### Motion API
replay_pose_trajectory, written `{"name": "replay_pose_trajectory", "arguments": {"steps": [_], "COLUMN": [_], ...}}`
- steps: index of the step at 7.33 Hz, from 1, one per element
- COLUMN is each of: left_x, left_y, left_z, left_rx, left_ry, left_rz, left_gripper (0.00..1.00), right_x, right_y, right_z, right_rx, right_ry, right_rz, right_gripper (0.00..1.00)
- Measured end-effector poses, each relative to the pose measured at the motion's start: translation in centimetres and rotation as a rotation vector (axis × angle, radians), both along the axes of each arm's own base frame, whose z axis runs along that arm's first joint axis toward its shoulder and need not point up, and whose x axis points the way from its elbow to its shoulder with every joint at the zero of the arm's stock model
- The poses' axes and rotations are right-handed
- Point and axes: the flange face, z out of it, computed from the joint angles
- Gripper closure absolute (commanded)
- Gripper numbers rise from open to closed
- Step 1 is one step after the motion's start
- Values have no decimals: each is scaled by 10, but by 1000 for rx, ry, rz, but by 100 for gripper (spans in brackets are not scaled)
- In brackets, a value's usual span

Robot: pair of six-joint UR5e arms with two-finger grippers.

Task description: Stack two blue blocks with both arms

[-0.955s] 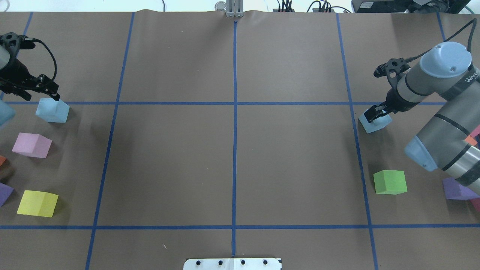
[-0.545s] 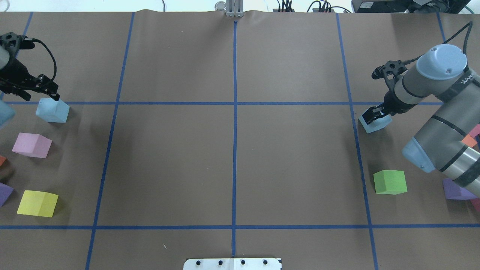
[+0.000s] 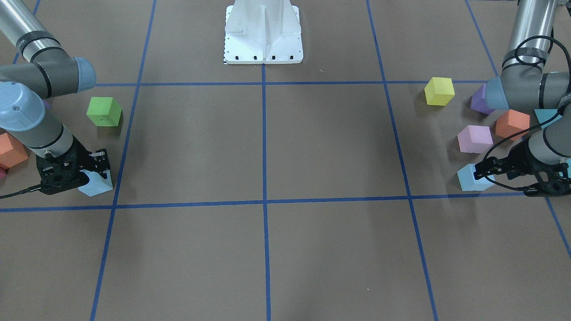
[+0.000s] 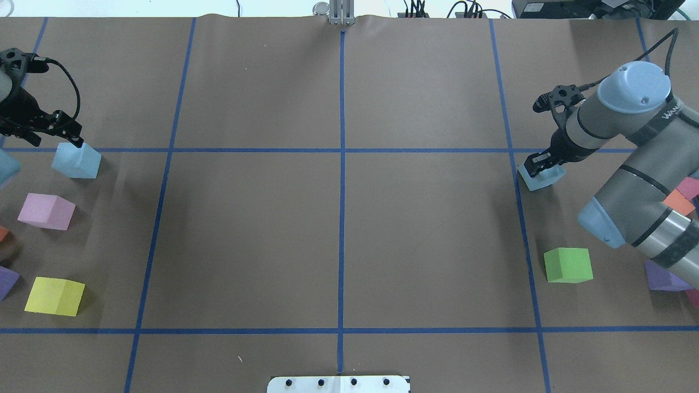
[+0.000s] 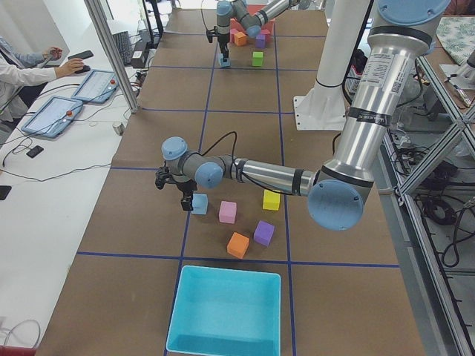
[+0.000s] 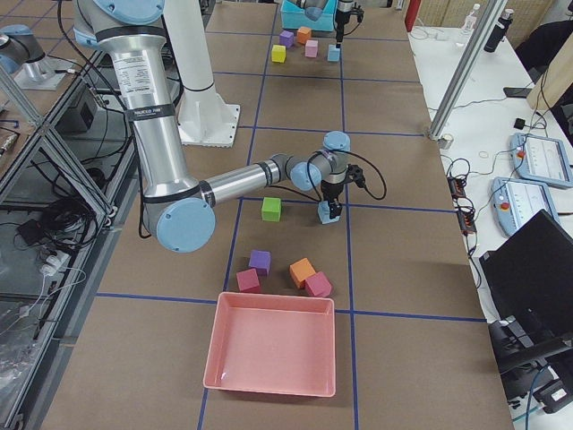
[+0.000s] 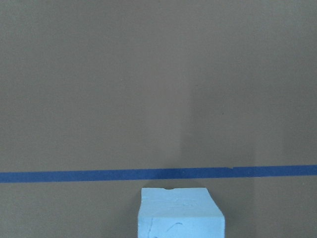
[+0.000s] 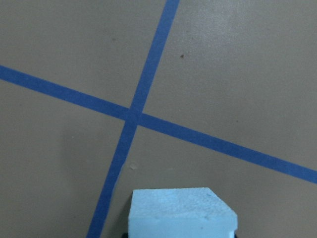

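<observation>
One pale blue block (image 4: 76, 161) sits on the table at the far left, also in the front view (image 3: 470, 179) and the left wrist view (image 7: 179, 214). My left gripper (image 4: 54, 137) is open and hovers just over the block's far edge, also in the front view (image 3: 488, 174). My right gripper (image 4: 538, 164) is shut on the second blue block (image 4: 541, 179) at the right, beside a blue tape crossing. It also shows in the front view (image 3: 96, 171), with its block (image 3: 96, 186) low over the paper. That block fills the bottom of the right wrist view (image 8: 181, 213).
Pink (image 4: 46, 211), yellow (image 4: 54, 296) and purple (image 4: 5, 281) cubes lie near my left arm. Green (image 4: 568, 265), purple (image 4: 663, 275) and orange (image 4: 682, 202) cubes lie near my right arm. A turquoise tray (image 5: 226, 311) and a pink tray (image 6: 273, 354) stand at the table's ends. The white pedestal (image 3: 263, 31) is at my base.
My right gripper has moved a little left and away, taking its blue block along. My left gripper has shifted slightly left and away; its block has stayed in place.
</observation>
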Motion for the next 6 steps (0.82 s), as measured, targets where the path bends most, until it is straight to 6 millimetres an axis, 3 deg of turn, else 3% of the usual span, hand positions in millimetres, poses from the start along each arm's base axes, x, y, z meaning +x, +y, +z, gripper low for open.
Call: {"name": "replay_pose_trajectory", "arguments": {"steps": [3,6], "left_x": [4,17], "left_y": [6,18], "left_z": [9,17], "left_rx": [-23,-61], "left_ry": [-10,-7], "left_rz": [-13,-37], "left_gripper": [2,2], "right_x": [-14,-30], "right_y": [-15,-22], "right_z": [-58,-154], "right_rx": [12,-49], "right_ry": [-47,-77], "right_rz": [22,84], "right_gripper": [52,52]}}
